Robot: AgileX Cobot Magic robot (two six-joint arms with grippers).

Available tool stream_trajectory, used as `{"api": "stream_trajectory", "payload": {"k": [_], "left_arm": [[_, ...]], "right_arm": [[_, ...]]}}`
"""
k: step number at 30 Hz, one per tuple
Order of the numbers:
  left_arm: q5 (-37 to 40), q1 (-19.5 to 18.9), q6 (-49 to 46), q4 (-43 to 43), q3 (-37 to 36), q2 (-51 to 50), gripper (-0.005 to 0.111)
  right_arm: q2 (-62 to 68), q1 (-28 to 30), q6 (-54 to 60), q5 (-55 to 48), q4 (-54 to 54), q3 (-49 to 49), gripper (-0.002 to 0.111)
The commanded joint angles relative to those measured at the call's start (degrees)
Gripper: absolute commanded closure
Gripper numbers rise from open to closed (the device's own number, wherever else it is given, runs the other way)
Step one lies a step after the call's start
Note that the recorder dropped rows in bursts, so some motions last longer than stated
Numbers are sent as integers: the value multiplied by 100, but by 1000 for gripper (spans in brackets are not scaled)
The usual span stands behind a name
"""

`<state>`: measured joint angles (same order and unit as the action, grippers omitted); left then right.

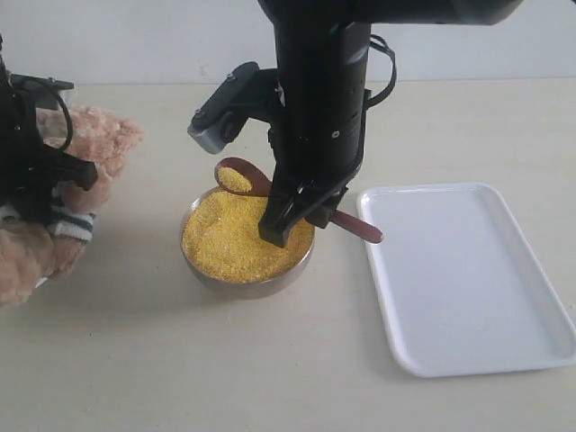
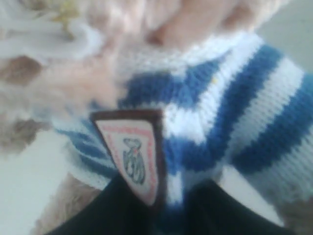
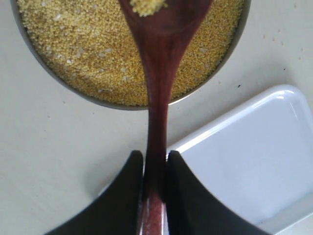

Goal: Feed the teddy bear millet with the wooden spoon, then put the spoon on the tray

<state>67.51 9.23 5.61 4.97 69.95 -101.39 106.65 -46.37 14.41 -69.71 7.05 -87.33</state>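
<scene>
Above round metal bowl (image 1: 254,286) of bright-yellow millet (image 1: 229,241): right claw (image 3: 155,157) clamped on slim handle of dark reddish-brown wooden spoon (image 3: 157,98), grain in its scoop. Left of bowl: left claw (image 1: 63,175) against fluffy light-brown striped-shirt teddy bear (image 1: 110,135); only slightly open.

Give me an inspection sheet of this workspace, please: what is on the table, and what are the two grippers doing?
Surface: pale, smooth table.
Job's things: teddy bear at left; millet fills a metal bowl; wooden spoon, a little millet in it, held over the bowl; white tray bare, right of the bowl.
Clutter: nothing seen.
Grippers: left gripper pinches the bear's striped shirt; right gripper shut on the spoon handle.
Cables: black cable looped above the right gripper.
Surroundings: plain pale wall behind.
</scene>
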Motion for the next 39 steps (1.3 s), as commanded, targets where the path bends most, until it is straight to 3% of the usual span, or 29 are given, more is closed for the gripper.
{"api": "stream_trajectory", "payload": {"k": [1,14,26,32,39], "left_arm": [[246,35,-144,42,-59,100,103],[246,935,-270,152,-273,444,103],[246,1015,-225,172,-273,838,103],[246,1465,-223,191,-273,838,103],[246,1478,-328,361,-566,935,103]], "right_arm": [[-93,15,-32,-25,32,-28,109],[-93,15,-32,-25,266,-28,109],[-93,15,-32,-25,266,-28,109],[-93,15,-32,-25,276,-412,109],[-93,15,7,-25,310,-492,109]]}}
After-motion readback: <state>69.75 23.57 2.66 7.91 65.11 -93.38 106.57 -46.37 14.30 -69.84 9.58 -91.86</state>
